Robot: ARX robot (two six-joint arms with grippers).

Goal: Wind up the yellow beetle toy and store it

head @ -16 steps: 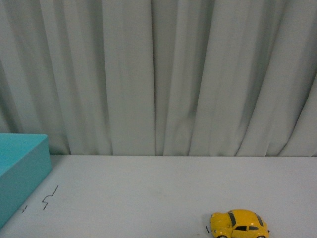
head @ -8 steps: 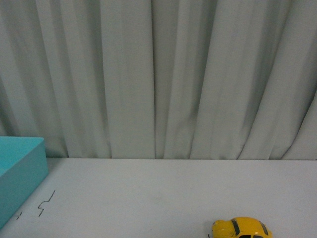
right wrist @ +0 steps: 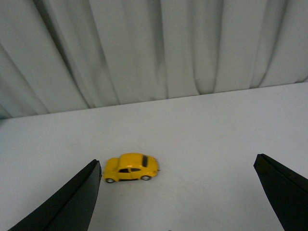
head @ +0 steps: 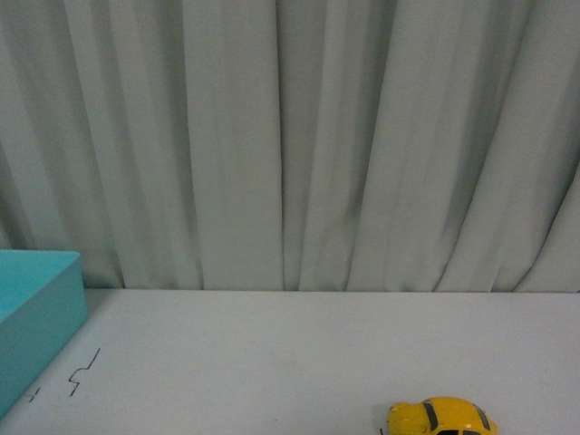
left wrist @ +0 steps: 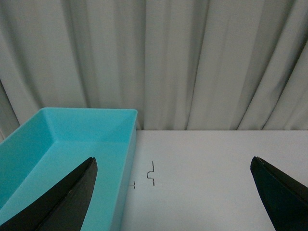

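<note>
The yellow beetle toy (head: 441,418) stands on its wheels on the white table, cut off by the bottom edge of the front view. In the right wrist view the yellow beetle toy (right wrist: 131,167) sits side-on, ahead of my open right gripper (right wrist: 175,192) and close to one black finger (right wrist: 72,204), with nothing touching it. My left gripper (left wrist: 173,192) is open too, above the table beside the teal bin (left wrist: 72,154). Neither arm shows in the front view.
The teal bin (head: 36,317) stands at the table's left edge. Small black marks (head: 83,373) are drawn on the white table (head: 272,362) near it. A grey-white curtain (head: 290,136) hangs behind the table.
The front view has tilted up slightly: the toy and bin sit lower in the picture than a second ago. The toy itself has not visibly moved on the table.
</note>
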